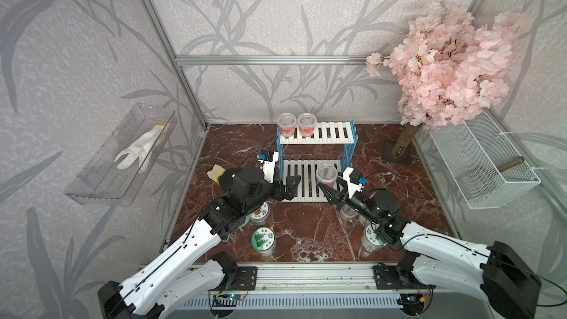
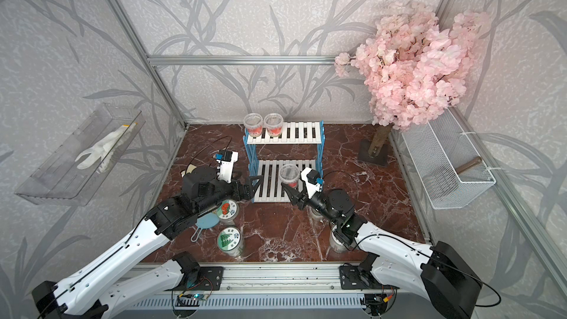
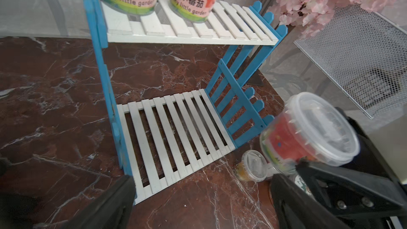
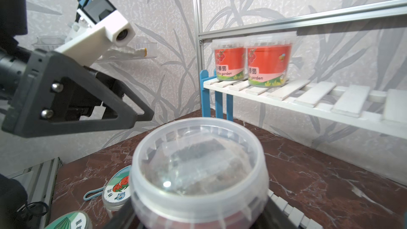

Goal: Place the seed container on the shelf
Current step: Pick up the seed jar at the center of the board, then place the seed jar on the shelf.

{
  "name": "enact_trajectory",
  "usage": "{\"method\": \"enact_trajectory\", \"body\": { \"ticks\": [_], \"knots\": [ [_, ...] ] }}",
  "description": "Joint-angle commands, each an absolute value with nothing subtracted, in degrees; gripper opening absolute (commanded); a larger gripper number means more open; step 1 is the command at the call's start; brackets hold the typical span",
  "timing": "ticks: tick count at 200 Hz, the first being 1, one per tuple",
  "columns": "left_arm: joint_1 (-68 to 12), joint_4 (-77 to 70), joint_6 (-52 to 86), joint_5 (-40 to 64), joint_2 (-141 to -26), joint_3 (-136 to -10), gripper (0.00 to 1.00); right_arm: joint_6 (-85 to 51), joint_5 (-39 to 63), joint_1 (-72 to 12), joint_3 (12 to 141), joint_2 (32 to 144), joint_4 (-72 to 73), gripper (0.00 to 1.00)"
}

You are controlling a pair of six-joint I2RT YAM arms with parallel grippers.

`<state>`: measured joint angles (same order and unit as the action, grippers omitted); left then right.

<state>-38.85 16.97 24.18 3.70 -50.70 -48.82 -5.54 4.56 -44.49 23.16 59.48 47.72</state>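
Glossy, white-veined red-brown marble-look tabletop [image 1: 306,225] catches the light under a small two-tier shelf [image 1: 334,132] of matt white-painted slats and blue picket-style frames, seemingly wood. The round clear plastic seed container [image 1: 326,174] is smooth, with a shiny red label. Also pictured: a white wire mesh basket [image 1: 484,173] of coated metal, a transparent plastic wall tray [image 1: 98,179] and a white knitted cloth glove [image 1: 138,151].

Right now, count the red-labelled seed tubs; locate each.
3: two tubs together on the shelf's top tier, left end; one tub gripped by the right end effector near the lower tier. Arms may hide others.
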Motion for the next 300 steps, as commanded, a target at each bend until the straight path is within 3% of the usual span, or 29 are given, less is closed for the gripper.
{"method": "enact_trajectory", "body": {
  "ticks": [1,122,300],
  "knots": [
    [-38.1,14.4,25.0,5.3,-50.4,-47.5,1.00,-5.3,2.1,-42.9,26.9,58.1,44.3,0.65],
    [-37.6,13.8,23.9,9.8,-52.0,-46.2,1.00,-6.2,3.4,-35.9,41.8,67.8,38.3,0.64],
    [-37.5,9.5,19.6,10.3,-51.0,-46.6,1.00,-5.9,4.8,-33.1,49.3,74.0,35.8,0.64]
  ]
}}
